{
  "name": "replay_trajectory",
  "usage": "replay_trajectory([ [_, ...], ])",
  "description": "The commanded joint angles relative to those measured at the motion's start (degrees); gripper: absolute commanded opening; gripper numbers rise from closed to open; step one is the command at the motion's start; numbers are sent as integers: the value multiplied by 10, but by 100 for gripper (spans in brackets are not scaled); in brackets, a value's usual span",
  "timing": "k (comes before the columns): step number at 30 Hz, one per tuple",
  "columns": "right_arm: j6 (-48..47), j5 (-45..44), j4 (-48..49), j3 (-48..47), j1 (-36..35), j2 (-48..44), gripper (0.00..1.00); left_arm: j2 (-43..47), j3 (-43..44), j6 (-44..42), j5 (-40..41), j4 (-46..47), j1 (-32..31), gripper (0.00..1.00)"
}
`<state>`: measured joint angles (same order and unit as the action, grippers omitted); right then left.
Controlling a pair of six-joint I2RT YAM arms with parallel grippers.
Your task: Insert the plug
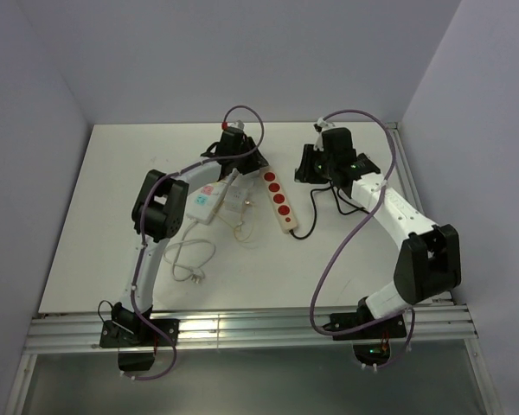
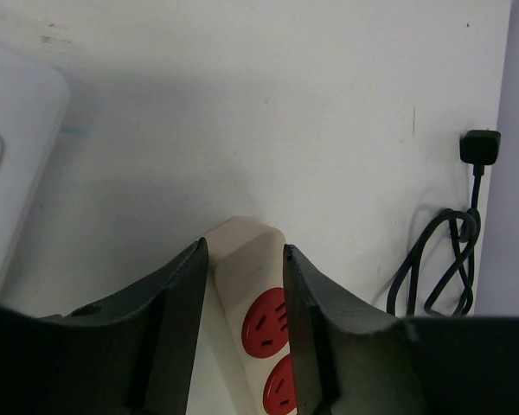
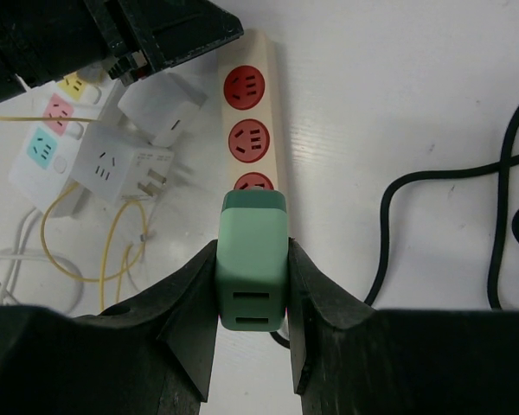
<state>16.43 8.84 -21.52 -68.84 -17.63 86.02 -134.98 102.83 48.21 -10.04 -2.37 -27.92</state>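
A cream power strip (image 1: 278, 201) with red sockets lies slanted mid-table. My left gripper (image 2: 245, 246) straddles its far end (image 2: 242, 251); both fingers are closing on the strip's sides, not yet shut on it. The plug (image 3: 253, 259) is a green block with two slots on its near face. My right gripper (image 3: 253, 245) is shut on the plug and holds it over the power strip (image 3: 253, 95), covering part of the third red socket. In the top view the right gripper (image 1: 316, 164) hangs just right of the strip and the left gripper (image 1: 246, 160) is at its far end.
White adapters (image 3: 125, 164) and a white socket block with coloured buttons (image 1: 206, 201) lie left of the strip, with a thin yellow wire (image 3: 112, 251). A white cord (image 1: 190, 259) coils nearer me. A black cable (image 3: 389, 225) loops on the right. Walls enclose the table.
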Motion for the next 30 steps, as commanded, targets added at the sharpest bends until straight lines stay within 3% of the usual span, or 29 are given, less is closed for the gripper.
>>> replay_trajectory([
  [1, -11, -29, -11, -11, 1, -47, 0, -9, 13, 15, -52, 54, -17, 46],
  [12, -11, -54, -12, 8, 1, -73, 0, -42, 73, -32, 24, 49, -20, 53],
  [19, -10, -44, -9, 4, 1, -61, 0, -105, 163, -40, -9, 25, -20, 51],
  [30, -16, -27, -9, 5, 1, -49, 0, -36, -9, -29, -21, 106, -29, 38],
])
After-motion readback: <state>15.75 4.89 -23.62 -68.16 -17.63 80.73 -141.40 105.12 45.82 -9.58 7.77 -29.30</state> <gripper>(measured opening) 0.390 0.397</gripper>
